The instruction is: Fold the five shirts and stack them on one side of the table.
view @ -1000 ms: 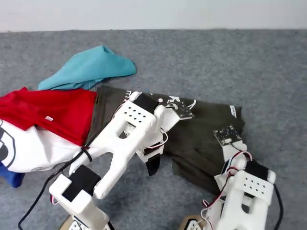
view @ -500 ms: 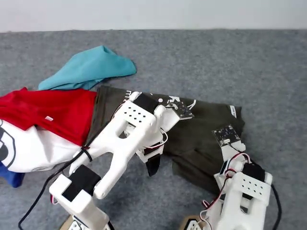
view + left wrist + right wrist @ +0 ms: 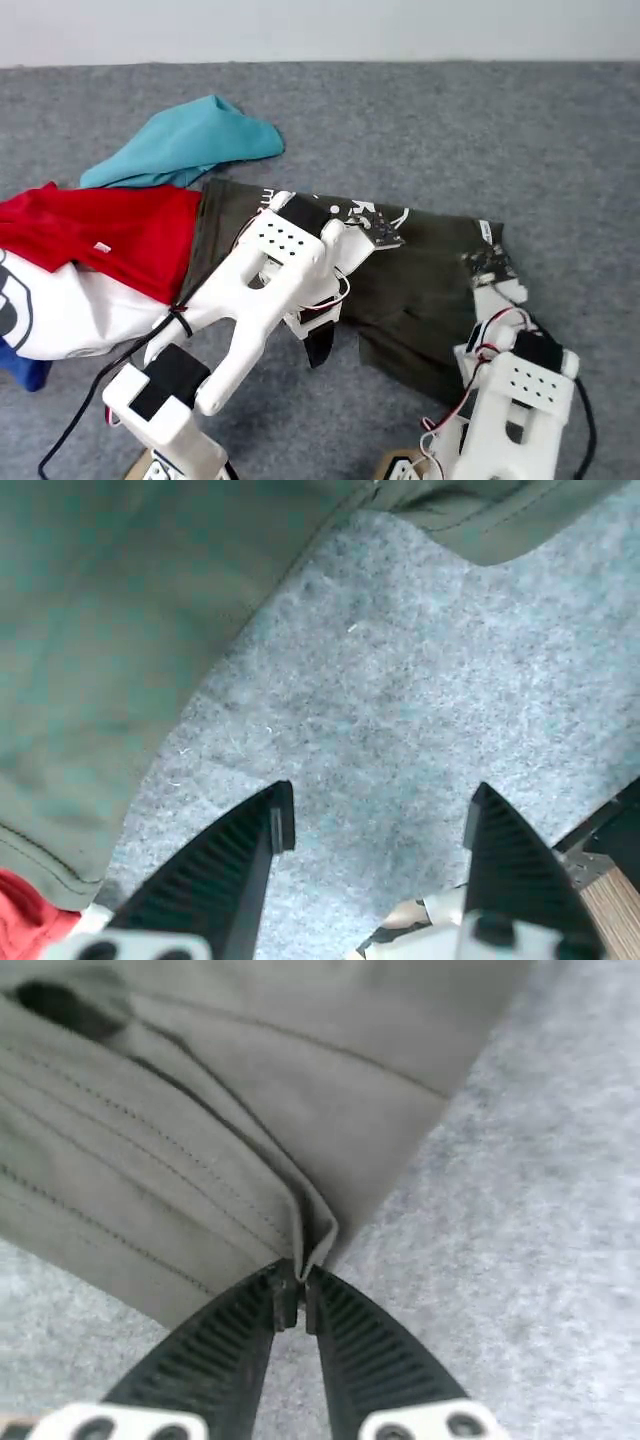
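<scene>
A dark olive shirt point(image 3: 420, 290) lies spread in the middle of the grey table. My right gripper point(image 3: 297, 1295) is shut on a pinched fold at the olive shirt's point(image 3: 250, 1090) edge, at its right side in the high view, where the right arm point(image 3: 515, 385) stands. My left gripper point(image 3: 378, 820) hangs open over bare felt just off the olive shirt's point(image 3: 110, 640) near hem, nothing between its fingers; in the high view the left gripper point(image 3: 319, 343) shows at the hem's middle. A red shirt point(image 3: 110, 230), a white shirt point(image 3: 60, 310), a teal shirt point(image 3: 190, 140) and a bit of blue cloth point(image 3: 20, 372) lie bunched at the left.
The grey felt table point(image 3: 480, 130) runs bare behind and to the right of the olive shirt. The arm bases stand at the near edge, with cables hanging by the left arm point(image 3: 250, 300).
The right arm's wrist has shifted slightly away and to the right along the olive shirt's right edge. The left arm and the other shirts have not moved.
</scene>
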